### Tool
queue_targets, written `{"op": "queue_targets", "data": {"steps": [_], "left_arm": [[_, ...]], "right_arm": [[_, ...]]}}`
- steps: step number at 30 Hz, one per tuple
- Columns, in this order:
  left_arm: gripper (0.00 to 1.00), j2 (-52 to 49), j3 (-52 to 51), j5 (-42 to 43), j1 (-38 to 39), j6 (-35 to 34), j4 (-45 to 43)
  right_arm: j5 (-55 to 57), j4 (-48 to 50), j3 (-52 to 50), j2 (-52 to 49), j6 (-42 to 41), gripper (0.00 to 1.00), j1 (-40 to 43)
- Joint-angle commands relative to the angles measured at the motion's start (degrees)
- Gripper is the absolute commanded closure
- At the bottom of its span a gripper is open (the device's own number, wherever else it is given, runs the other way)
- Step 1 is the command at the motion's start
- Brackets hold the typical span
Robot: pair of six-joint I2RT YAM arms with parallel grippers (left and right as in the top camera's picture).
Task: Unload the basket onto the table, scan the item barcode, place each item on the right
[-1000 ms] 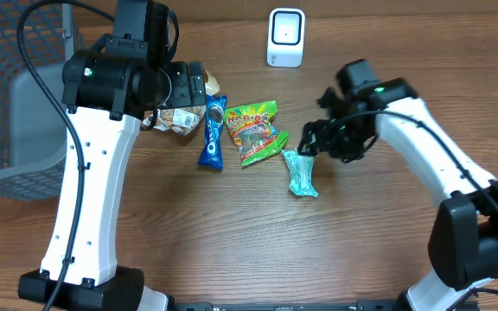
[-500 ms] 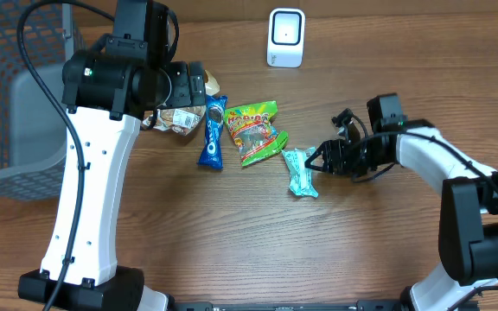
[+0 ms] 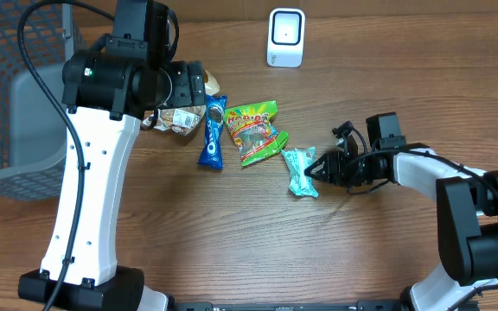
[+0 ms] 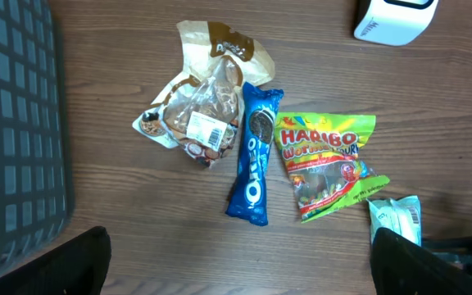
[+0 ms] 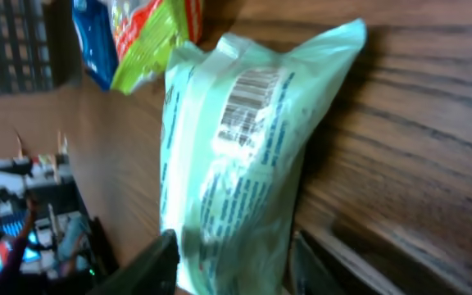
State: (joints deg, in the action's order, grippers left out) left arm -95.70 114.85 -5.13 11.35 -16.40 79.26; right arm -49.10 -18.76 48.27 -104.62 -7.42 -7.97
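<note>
Hidden or unclear:
- Right hand (image 3: 319,165) lies low on the desk (image 3: 232,242), at the right edge of the mint-green packet (image 3: 299,173). From overhead its dark fingers blur into cable and shadow.
- In the right wrist view the lower end of the packet sits between the two fingers (image 5: 147,264), which stand partly apart. The bottom edge of the frame cuts off the contact, so I cannot tell whether they pinch the packet or only flank it.
- The barcode (image 5: 244,106) faces the right wrist camera but is smeared. The bars are visible and the digits are not readable.
- Left hand (image 4: 240,242): only the finger ends show, at the two bottom corners of the left wrist view. They are spread wide with nothing between them.
- From overhead the left arm covers part of the brown snack packet (image 4: 206,115).
- The scanner (image 3: 285,37) stands at the far edge of the desk, well apart from the mint-green packet. The left wrist view crops it at the top.
- The basket (image 3: 7,104) is cut off by the left frame edge.

Counts:
- Packets: four. These are the brown snack packet, the Oreo packet (image 3: 213,131), the Haribo bag (image 3: 254,131) and the mint-green packet.
- The Oreo packet lies beside the Haribo bag. The mint-green packet is just off the Haribo bag's lower right corner.
- Scanner: one.
- Basket: one.
- Arms: two.
</note>
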Motion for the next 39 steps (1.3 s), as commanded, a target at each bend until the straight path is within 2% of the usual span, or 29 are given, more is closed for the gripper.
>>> {"op": "queue_targets", "data": {"steps": [1,11,18,21,24,25,28,33,36,39], "left_arm": [[0.08,-0.6,0.0,0.7,-0.1,-0.6,-0.2],[0.08,-0.6,0.0,0.7,-0.1,-0.6,-0.5],[0.09,-0.6,0.0,1.0,-0.1,-0.6,-0.5],[0.09,-0.6,0.0,2.2,-0.1,-0.6,-0.5],[0.09,-0.6,0.0,2.2,-0.1,-0.6,-0.5],[0.09,-0.6,0.0,2.2,-0.1,-0.6,-0.5],[0.09,-0.6,0.0,2.2,-0.1,-0.6,-0.5],[0.08,-0.6,0.0,2.2,-0.1,-0.6,-0.4],[0.07,-0.6,0.0,2.2,-0.1,-0.6,-0.5],[0.06,-0.6,0.0,2.2,-0.1,-0.6,-0.4]], "right_arm": [[1.3,1.9,-1.9,0.6,-2.2,0.59,-0.3],[2.0,4.2,-5.4,0.6,-3.3,0.60,-1.7],[7.9,5.5,-6.7,0.6,-5.2,0.62,-4.9],[13.4,5.7,-6.7,0.6,-9.3,0.73,-6.7],[16.6,6.0,-6.7,0.6,-11.1,0.93,-8.1],[16.8,6.1,-6.7,0.6,-11.1,0.96,-8.2],[17.4,5.8,-6.7,0.6,-11.1,0.96,-8.2],[22.4,-1.4,-3.7,1.9,-12.2,0.96,-7.8],[31.8,-10.4,0.7,4.6,-12.1,0.96,-8.2],[46.1,-19.6,6.4,7.5,-12.9,0.96,-10.0]]}}
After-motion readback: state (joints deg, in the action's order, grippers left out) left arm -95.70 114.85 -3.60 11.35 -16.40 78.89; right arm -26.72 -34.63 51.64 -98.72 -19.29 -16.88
